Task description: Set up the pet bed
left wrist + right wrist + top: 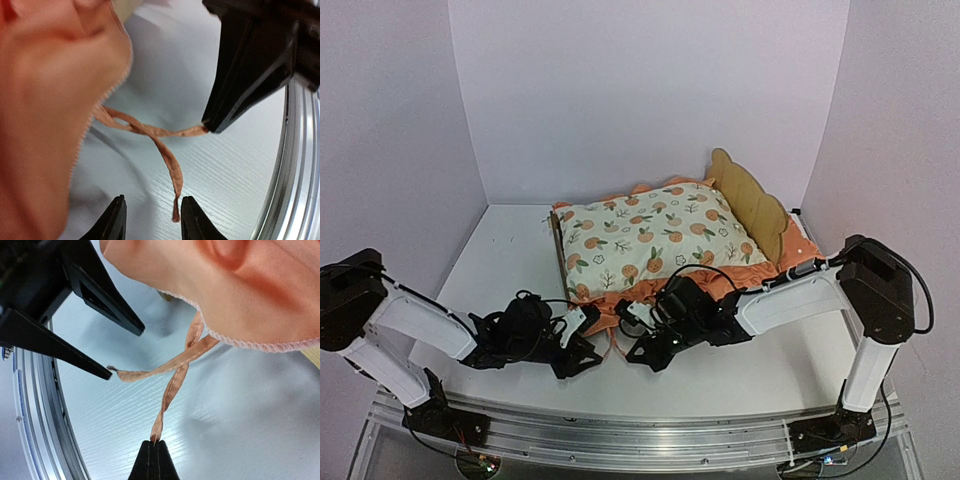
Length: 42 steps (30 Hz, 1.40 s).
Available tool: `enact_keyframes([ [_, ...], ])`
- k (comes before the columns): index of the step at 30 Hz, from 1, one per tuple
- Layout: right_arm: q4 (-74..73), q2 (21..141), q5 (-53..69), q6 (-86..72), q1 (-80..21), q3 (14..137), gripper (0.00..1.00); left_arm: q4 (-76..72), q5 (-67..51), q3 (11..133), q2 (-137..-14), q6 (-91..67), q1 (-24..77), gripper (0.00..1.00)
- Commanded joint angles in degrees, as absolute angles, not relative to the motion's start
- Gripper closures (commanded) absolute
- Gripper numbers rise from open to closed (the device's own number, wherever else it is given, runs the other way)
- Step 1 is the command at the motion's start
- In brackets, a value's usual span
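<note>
The pet bed [752, 203], a plywood frame with a scalloped headboard, stands at the back right of the table. An orange-print ruffled pad [650, 235] lies on it. Two thin orange ties [613, 345] trail from the pad's near corner [250, 285]. My right gripper [155, 460] is shut on the end of one tie [170, 390]. My left gripper [152, 220] is open low over the table. The other tie's [170, 165] loose end lies between its fingers, close to the right one. Both grippers [582, 350] [638, 352] face each other in front of the bed.
A metal rail [640, 435] runs along the table's near edge, close in front of both grippers [295, 175]. White walls enclose the table on the left, back and right. The ruffled orange hem [45, 100] hangs close beside the left gripper.
</note>
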State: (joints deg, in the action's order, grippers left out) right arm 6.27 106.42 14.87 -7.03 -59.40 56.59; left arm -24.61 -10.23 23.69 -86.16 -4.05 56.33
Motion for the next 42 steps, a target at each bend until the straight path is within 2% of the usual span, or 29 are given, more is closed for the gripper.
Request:
enact_keyframes([
  [1, 6.03, 107.61, 15.53, -11.94, -59.2, 59.57, 1.0, -24.89, -12.67, 23.39, -78.5, -11.38, 53.84, 0.57],
  [7, 7.51, 107.92, 15.06, -12.56, -59.24, 58.81, 1.0, -25.1, -13.49, 25.01, -81.51, -24.84, 53.35, 0.56],
  [11, 8.6, 107.84, 15.17, -12.95, -59.28, 58.42, 1.0, -27.76, -8.09, 26.17, -86.83, -30.48, 53.39, 0.61],
  [18, 10.6, 108.89, 15.66, -13.75, -59.25, 57.64, 1.0, -40.4, -6.5, 27.15, -92.35, -33.87, 53.44, 0.62],
  [30, 11.36, 110.31, 16.36, -13.4, -59.23, 57.06, 1.0, -48.53, -3.81, 25.41, -93.66, -35.88, 53.35, 0.66],
  [42, 11.62, 110.81, 16.6, -13.1, -59.23, 57.74, 1.0, -45.87, -0.17, 28.15, -97.92, -35.95, 53.42, 0.81],
])
